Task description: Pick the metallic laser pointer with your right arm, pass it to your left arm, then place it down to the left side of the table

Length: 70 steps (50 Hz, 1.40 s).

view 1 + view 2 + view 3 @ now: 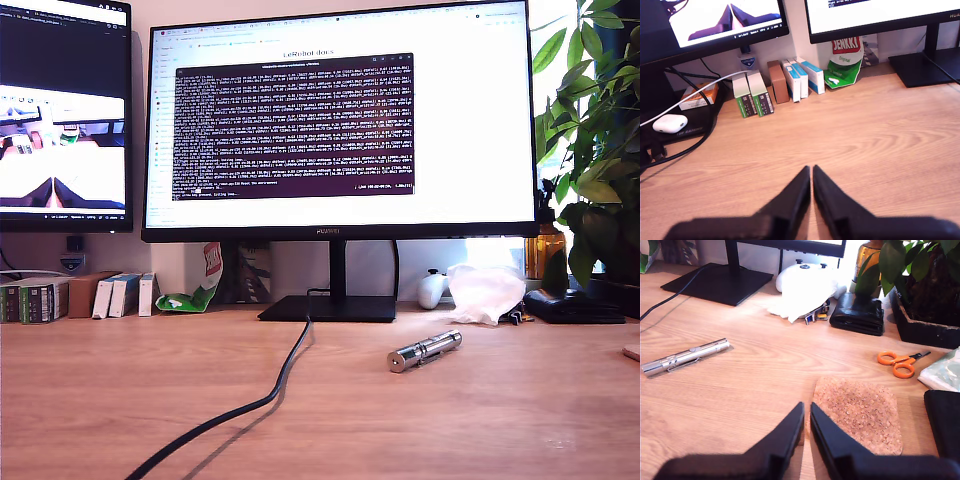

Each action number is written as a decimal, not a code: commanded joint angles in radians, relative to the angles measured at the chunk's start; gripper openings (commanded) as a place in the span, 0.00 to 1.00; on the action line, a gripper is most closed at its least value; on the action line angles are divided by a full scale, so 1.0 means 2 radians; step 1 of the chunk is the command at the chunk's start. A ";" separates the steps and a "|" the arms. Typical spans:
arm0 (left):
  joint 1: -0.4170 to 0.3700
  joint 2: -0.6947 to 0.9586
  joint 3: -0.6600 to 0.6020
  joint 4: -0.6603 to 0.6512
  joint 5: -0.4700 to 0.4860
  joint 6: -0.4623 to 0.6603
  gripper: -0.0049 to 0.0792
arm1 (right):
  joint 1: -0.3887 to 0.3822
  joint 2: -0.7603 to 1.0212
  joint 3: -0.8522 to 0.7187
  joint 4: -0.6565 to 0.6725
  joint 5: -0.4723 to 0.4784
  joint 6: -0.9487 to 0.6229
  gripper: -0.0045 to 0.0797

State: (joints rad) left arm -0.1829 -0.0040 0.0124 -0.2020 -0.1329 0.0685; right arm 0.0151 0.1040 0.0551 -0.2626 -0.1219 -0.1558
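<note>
Both my first gripper [812, 171] and my second gripper [807, 409] hung clenched and empty. The metallic laser pointer [424, 351] lay flat on the table [120, 390]. Its long axis ran diagonally in the exterior view, thicker end toward the camera and that view's left.

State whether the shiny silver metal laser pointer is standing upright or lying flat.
Lying flat: the shiny silver metal laser pointer rests lengthwise on the light-brown wood-grain table.

An office desk at home: two monitors [340, 115] stand on a wood-grain table [110, 400], small boxes [775, 85] beneath them, a potted plant [595, 140] beside the larger screen.
</note>
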 commanded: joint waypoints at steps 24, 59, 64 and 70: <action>-0.001 -0.004 -0.019 0.006 0.021 -0.021 0.04 | 0.002 0.001 -0.008 0.010 -0.020 0.043 0.04; -0.002 0.022 0.030 0.256 0.248 -0.064 0.03 | 0.002 0.042 0.076 0.213 -0.216 0.155 0.04; -0.001 0.061 0.057 0.253 0.277 -0.016 0.03 | 0.002 0.091 0.117 0.200 -0.250 0.095 0.04; -0.001 0.124 0.093 0.237 0.320 0.039 0.03 | 0.002 0.166 0.168 0.171 -0.297 0.012 0.04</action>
State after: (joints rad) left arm -0.1837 0.1909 0.1837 0.2836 0.4805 0.0834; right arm 0.0151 0.3653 0.3710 0.1036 -0.6868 -0.0498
